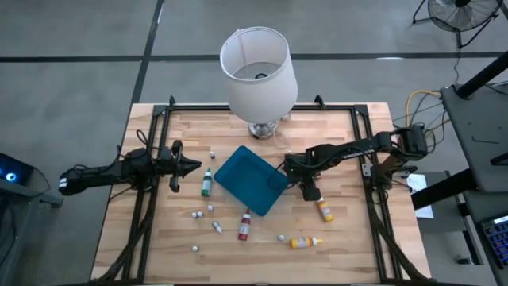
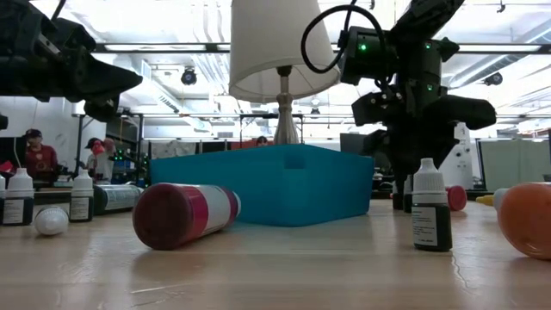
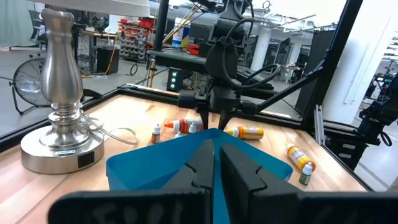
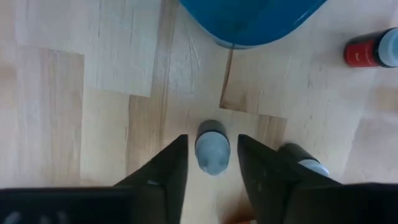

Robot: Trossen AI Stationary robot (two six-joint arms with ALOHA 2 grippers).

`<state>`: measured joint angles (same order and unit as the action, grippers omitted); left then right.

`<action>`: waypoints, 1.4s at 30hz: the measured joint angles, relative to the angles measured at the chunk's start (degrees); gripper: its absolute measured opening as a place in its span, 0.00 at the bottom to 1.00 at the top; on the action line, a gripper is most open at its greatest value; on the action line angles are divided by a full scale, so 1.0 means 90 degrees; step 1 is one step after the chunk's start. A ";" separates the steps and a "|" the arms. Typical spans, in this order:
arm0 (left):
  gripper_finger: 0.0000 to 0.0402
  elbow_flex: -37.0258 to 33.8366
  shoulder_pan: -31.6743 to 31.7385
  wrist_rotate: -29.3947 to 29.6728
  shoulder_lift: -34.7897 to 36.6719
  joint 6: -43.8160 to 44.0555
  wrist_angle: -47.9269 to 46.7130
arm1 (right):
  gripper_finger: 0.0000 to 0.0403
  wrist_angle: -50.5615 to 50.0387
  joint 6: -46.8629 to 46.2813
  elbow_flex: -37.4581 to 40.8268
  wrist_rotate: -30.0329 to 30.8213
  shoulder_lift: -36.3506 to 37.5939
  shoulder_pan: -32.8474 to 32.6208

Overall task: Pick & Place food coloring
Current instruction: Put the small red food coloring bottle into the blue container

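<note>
The food coloring bottles lie scattered on the wooden table: a green one [image 1: 206, 183], a red one [image 1: 244, 226], a yellow one [image 1: 305, 241] and an orange one [image 1: 325, 209]. Several small pale-capped bottles stand among them. My right gripper [image 4: 212, 138] points down, open, just right of the teal tray [image 1: 250, 180]. Its fingers stand on either side of a small upright dark bottle with a pale cap [image 4: 212, 152], with a narrow gap on each side. My left gripper [image 1: 189, 167] is shut, level above the table's left part, and holds nothing.
A lamp with a white shade [image 1: 258, 71] and a metal base [image 3: 59, 143] stands at the table's far middle, its cord on the wood. A red bottle [image 4: 370, 51] lies near my right gripper. Black frame rails [image 1: 151, 199] run along both table sides.
</note>
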<state>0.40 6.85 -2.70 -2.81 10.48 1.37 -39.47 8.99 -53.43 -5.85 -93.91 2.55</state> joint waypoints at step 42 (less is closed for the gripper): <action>0.00 0.0000 0.0002 -0.0001 -0.0001 0.0000 0.0005 | 0.15 -0.2113 0.0543 -0.4233 -0.0097 -0.0940 -0.0271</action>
<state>0.40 6.87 -2.71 -2.82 10.48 1.41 -58.48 13.87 -91.53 -6.72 -102.37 0.11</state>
